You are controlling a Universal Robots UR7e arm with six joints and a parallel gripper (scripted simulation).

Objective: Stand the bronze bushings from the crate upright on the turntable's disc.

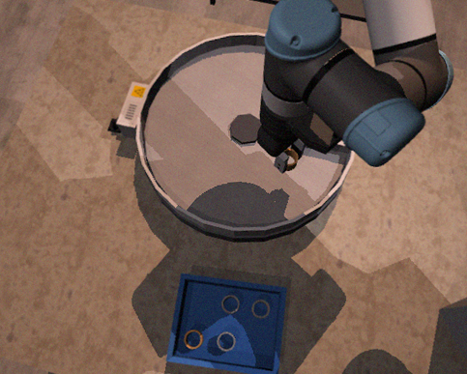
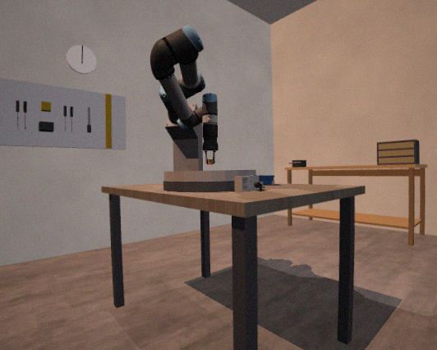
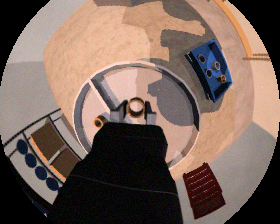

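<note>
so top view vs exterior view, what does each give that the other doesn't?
Top view only: the inside of the blue crate, with four ring-shaped bushings standing on end, and the dark octagonal hub on the grey turntable disc.

Exterior view only: height. The bronze bushing hangs above the turntable's disc, not yet set down. It also shows the wooden table and the wall tool board.

Both: the two-finger tool shut on a bronze bushing over the turntable.
</note>
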